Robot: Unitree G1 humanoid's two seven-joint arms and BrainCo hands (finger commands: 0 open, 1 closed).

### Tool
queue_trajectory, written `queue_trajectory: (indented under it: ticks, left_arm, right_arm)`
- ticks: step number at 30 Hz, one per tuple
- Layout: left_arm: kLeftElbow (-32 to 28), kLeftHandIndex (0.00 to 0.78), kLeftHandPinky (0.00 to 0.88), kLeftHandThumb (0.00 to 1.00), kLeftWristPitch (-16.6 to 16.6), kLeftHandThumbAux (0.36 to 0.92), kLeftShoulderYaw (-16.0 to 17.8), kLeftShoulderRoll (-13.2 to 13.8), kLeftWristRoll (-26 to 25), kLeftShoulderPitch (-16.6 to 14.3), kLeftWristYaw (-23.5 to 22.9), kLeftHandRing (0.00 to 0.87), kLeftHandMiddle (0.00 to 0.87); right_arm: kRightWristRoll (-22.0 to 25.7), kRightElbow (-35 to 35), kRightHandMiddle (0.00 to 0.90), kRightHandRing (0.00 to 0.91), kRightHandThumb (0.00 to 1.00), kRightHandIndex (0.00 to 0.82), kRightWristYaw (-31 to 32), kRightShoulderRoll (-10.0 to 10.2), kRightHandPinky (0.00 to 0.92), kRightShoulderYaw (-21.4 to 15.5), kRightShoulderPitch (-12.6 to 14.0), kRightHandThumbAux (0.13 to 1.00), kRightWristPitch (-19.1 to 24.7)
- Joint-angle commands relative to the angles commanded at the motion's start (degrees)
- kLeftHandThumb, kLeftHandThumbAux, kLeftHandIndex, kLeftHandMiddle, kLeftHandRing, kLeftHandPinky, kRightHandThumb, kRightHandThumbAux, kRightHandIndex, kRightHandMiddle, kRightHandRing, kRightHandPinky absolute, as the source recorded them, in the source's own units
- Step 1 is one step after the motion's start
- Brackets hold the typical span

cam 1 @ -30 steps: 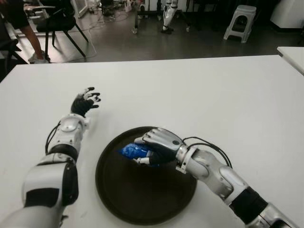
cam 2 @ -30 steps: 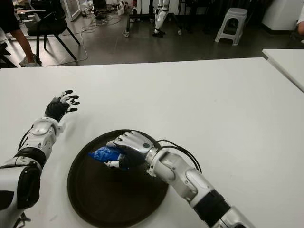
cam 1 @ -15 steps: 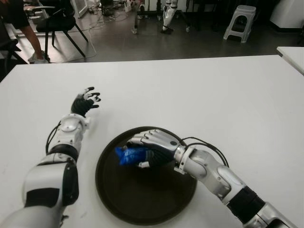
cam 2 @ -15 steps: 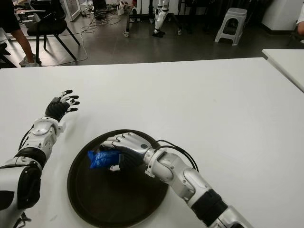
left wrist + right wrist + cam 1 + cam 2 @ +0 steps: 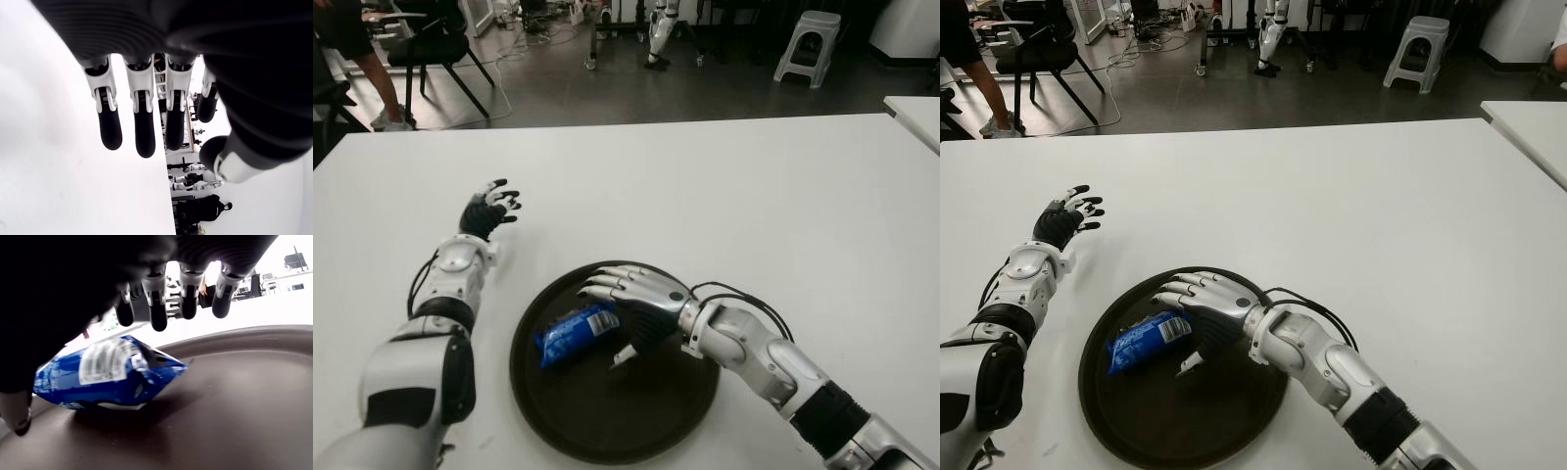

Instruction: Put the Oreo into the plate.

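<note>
The blue Oreo packet (image 5: 571, 333) lies flat inside the dark round plate (image 5: 636, 421), in its left half. My right hand (image 5: 625, 311) hovers just to the right of and above the packet, open, its fingers spread over it and holding nothing. In the right wrist view the Oreo packet (image 5: 105, 373) rests on the plate's floor (image 5: 230, 411) below the extended fingertips (image 5: 157, 322). My left hand (image 5: 488, 210) shows on the white table (image 5: 754, 196) to the upper left of the plate, open with fingers spread.
Beyond the table's far edge are a chair (image 5: 431, 44), a grey stool (image 5: 808, 44) and a person's legs (image 5: 367, 73). A second white table's corner (image 5: 915, 113) shows at the right.
My right hand has opened and let go of the Oreo packet, which now lies on the plate, lower and farther left than before. The left hand has not moved.
</note>
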Motion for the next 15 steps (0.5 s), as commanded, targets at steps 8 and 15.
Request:
queue_trajectory:
  ticks: [8, 15]
  left_arm:
    - [0.01, 0.163, 0.287, 0.027, 0.03, 0.647, -0.17, 0.04, 0.21, -0.03, 0.29, 0.269, 0.263]
    - [0.11, 0.155, 0.287, 0.014, 0.20, 0.660, -0.48, 0.18, 0.57, -0.03, 0.55, 0.262, 0.253]
  right_arm:
    - [-0.66, 0.35, 0.000, 0.000, 0.000, 0.000, -0.16, 0.19, 0.000, -0.25, -0.24, 0.488, 1.05]
    - [-1.28, 1.17, 0.000, 0.000, 0.000, 0.000, -1.69, 0.62, 0.000, -0.69, -0.27, 0.500, 1.93]
